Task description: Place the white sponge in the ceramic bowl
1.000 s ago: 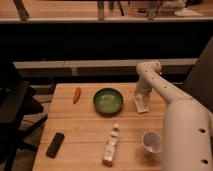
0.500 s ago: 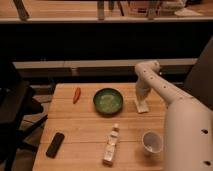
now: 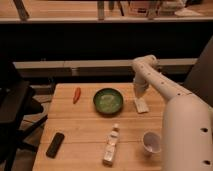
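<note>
The white sponge (image 3: 142, 105) lies flat on the wooden table (image 3: 85, 127), to the right of the ceramic bowl (image 3: 108, 101). The bowl is dark green with a lighter mottled inside and sits near the table's middle back. My gripper (image 3: 139, 93) hangs at the end of the white arm, pointing down, just above the sponge's back end.
A red chili-like object (image 3: 77, 95) lies left of the bowl. A pale bottle (image 3: 112, 145) lies at the front middle, a white cup (image 3: 151, 142) at the front right, a black flat object (image 3: 55, 144) at the front left. A dark chair (image 3: 15, 115) stands left of the table.
The gripper has risen slightly off the sponge; the sponge, bowl and other things have stayed where they were.
</note>
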Available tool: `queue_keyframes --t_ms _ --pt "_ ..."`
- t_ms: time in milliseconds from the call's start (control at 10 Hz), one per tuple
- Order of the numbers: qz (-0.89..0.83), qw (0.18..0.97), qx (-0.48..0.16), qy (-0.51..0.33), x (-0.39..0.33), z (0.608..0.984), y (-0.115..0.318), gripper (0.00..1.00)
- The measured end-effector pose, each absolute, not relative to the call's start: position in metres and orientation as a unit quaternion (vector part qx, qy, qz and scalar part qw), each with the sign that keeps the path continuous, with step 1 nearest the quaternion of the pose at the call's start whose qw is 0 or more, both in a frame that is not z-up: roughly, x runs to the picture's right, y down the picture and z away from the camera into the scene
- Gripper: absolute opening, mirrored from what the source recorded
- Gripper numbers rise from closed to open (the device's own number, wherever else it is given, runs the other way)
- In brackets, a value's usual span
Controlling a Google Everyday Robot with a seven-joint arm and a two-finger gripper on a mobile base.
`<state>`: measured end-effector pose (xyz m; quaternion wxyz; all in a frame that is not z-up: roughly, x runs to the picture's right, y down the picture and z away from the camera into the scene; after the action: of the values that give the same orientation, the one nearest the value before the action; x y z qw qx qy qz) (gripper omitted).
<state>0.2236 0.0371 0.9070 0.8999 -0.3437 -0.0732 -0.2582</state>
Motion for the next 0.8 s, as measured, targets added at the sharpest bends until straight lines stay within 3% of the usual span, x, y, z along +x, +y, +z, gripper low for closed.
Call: queue_keyframes --t_ms 600,800 --pt "-0.26 0.893 -0.361 -0.069 0.265 0.91 0.06 0.72" --pt "-0.266 0.892 -0.36 -0.069 0.26 0.912 0.063 0.8"
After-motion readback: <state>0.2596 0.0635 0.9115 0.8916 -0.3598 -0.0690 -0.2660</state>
